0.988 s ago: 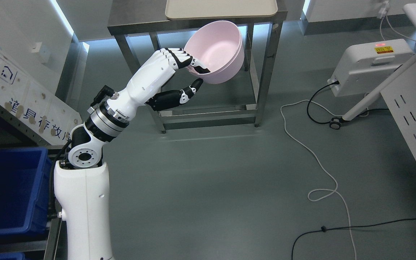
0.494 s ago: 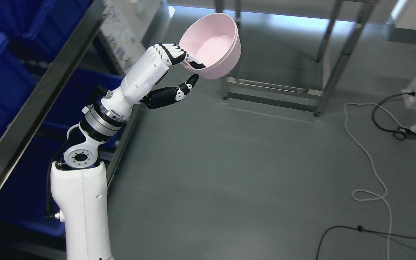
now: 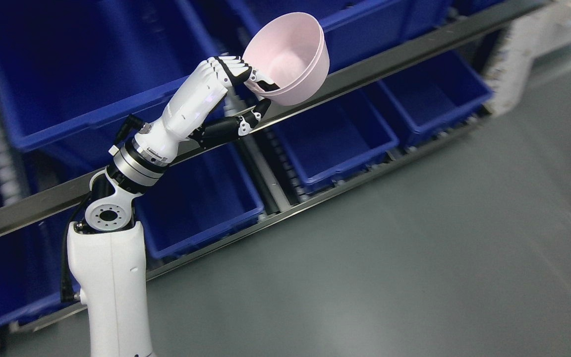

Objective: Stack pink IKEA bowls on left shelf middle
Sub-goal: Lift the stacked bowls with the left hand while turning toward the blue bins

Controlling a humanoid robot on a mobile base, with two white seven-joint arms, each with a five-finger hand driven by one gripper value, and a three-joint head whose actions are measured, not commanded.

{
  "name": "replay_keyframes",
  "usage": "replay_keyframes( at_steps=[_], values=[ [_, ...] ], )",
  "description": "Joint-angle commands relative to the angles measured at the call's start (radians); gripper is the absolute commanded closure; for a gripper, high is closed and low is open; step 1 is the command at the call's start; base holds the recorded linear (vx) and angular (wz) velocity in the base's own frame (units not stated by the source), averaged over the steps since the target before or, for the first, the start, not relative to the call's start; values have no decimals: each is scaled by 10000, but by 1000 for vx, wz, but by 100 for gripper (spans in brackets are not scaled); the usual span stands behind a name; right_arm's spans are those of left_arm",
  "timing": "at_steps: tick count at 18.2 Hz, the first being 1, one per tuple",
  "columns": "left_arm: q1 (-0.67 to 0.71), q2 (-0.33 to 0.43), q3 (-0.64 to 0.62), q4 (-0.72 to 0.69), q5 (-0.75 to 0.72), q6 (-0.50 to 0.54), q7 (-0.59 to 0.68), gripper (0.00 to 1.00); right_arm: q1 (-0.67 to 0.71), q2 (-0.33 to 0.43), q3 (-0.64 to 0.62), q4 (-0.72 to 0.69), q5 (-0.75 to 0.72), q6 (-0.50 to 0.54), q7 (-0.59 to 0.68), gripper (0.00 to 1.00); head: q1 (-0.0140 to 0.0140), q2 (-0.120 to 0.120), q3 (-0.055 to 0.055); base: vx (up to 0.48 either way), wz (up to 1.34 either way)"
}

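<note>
My left hand [image 3: 253,94] is raised at the upper middle of the head view and is shut on the pink bowl [image 3: 290,57]. Its fingers hook over the bowl's near rim and the thumb presses from below. The bowl tilts with its opening toward me and looks like two nested bowls, with a double rim line. It hangs in the air in front of the shelf rail [image 3: 394,52], touching nothing else. The right arm is out of view.
A shelf rack fills the left and top of the picture, with large blue bins [image 3: 335,134] in rows above and below the metal rail. Grey floor [image 3: 414,258] spreads at the lower right. A white panel [image 3: 523,64] leans at the far right.
The whole picture has swung right, so the camera turned: the metal table and cables left view and the blue-bin shelf came in. The hand keeps the same hold on the bowl.
</note>
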Motion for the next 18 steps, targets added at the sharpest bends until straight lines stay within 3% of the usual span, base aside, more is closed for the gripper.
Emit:
replay_keyframes(
  at_steps=[1, 5, 9, 14, 18],
  values=[
    [-100, 174, -514, -265, 247, 7, 234, 98, 0, -175, -46, -175, -15, 7, 3, 0, 0, 0, 0, -56, 1596],
    [-894, 174, -654, -311, 232, 342, 343, 98, 0, -175, -46, -175, -15, 7, 3, 0, 0, 0, 0, 31, 1128],
    [-2567, 174, -577, 40, 125, 2090, 312, 98, 0, -175, -46, -175, -15, 7, 3, 0, 0, 0, 0, 80, 367],
    [-3749, 241, -684, 1725, -779, 3867, 114, 98, 0, -175, -46, -175, -15, 7, 3, 0, 0, -1, 0, 57, 105],
    [-4134, 1088, -1480, 3763, -811, 4716, -179, 96, 0, -175, -46, -175, -15, 7, 3, 0, 0, -1, 0, 31, 6]
  ],
)
